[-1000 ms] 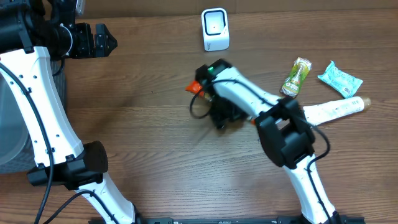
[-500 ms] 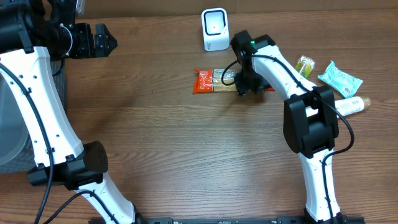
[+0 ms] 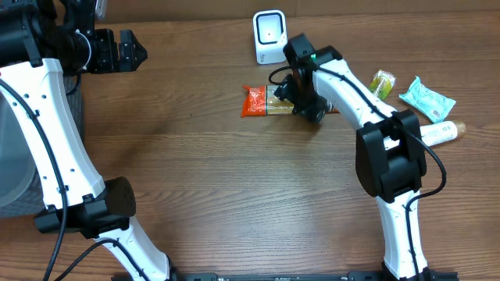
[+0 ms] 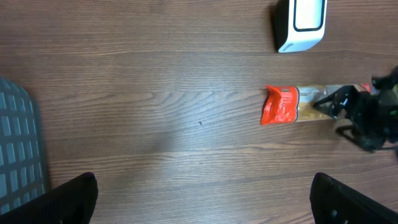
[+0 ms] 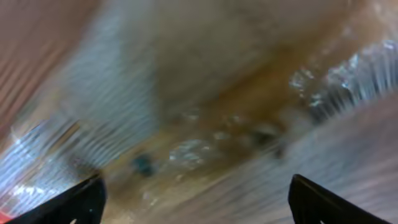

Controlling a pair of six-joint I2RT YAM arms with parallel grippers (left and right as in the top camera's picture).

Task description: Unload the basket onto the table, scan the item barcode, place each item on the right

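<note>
Near the scanner (image 3: 270, 37), pack lies flat under the right hand

On the robot's side of the scanner, close to it, the pack (image 3: 258, 101) lies lengthwise on the bench (image 3: 234, 195). Its orange end points away from the right arm, and its clear middle runs under the right hand (image 3: 297, 100). That hand sits low over the pack's right half. In the right wrist view the two fingertips (image 5: 68, 202) stand wide apart at the bottom corners, and blurred wrapper fills the space between them; nothing looks pinched. The blur hides any print or barcode.

Well to the left of the scanner, at the bench's far edge, the left hand (image 4: 204, 198) hangs above bare wood with its fingers spread and nothing between them. A grey basket (image 4: 18, 149) sits off the bench's left end.

Right of the scanner, beyond the right arm, lie three other things. They are a green-yellow packet (image 3: 380, 84), a teal packet (image 3: 427, 97) and a white tube (image 3: 437, 133), the tube partly behind the arm.
</note>
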